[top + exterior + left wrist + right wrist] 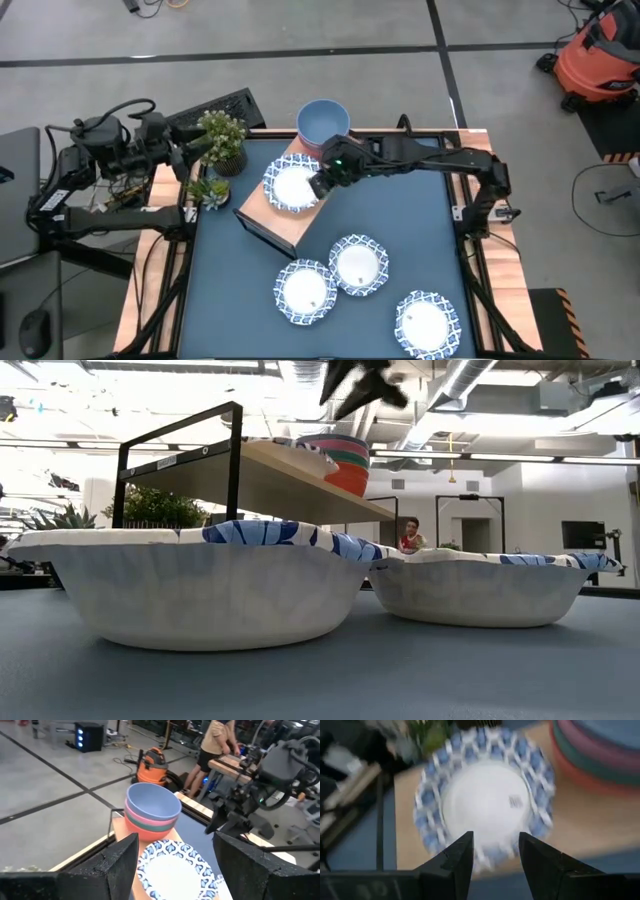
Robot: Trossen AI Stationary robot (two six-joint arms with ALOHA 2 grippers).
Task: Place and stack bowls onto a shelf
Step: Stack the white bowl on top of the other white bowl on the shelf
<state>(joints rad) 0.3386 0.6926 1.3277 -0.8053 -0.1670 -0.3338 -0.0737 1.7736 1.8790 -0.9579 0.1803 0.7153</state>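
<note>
My right gripper (322,184) hangs with fingers parted and empty just above the patterned bowl (291,185) on the shelf (262,212), while three more bowls (359,264) lie on the table nearer me.

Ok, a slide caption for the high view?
Right pincer open over patterned bowl on shelf; three more wait below.

Grey concrete floor (300,40) with dark seams, an orange shop vacuum (598,60), bright ceiling lights (120,390).
</note>
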